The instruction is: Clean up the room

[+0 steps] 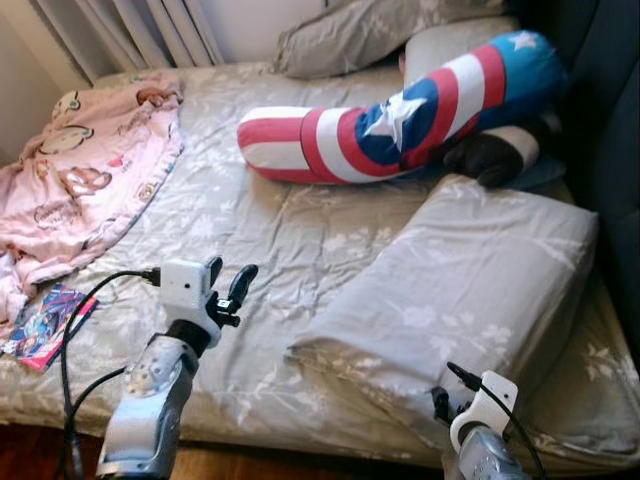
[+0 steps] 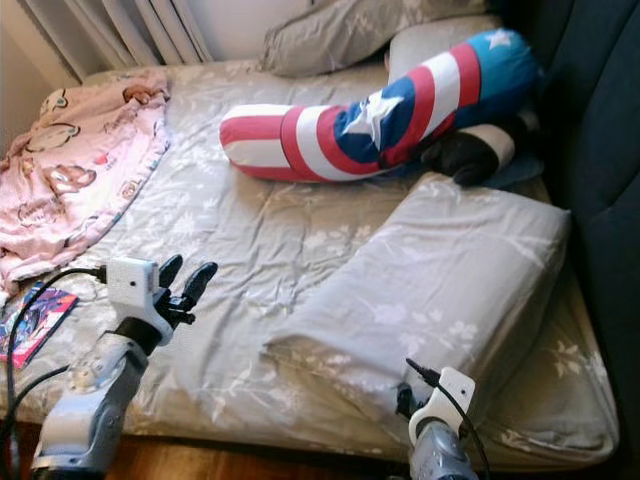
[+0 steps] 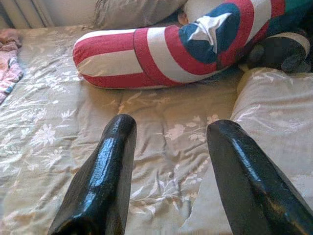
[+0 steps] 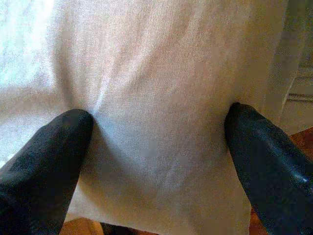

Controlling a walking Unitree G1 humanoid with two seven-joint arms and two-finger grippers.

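1. Big grey pillow (image 1: 470, 290) lying crooked on the bed (image 1: 250, 220), near the front edge, just below the striped star cushion (image 1: 400, 115).
2. Right gripper (image 4: 159, 132) spread wide, both tips pushing into the pillow's end, probably to get a grip and straighten it.
3. Left gripper (image 1: 230, 285) spread too, holding nothing, hanging over bare sheet beside the pillow, maybe ready to help.
4. Pink blanket (image 1: 85, 175) bunched at the left, small book (image 1: 45, 325) beside it, both still to tidy.
5. Seen from the head: whole messy bed. Seen from the right wrist: cloth dented by the tips.
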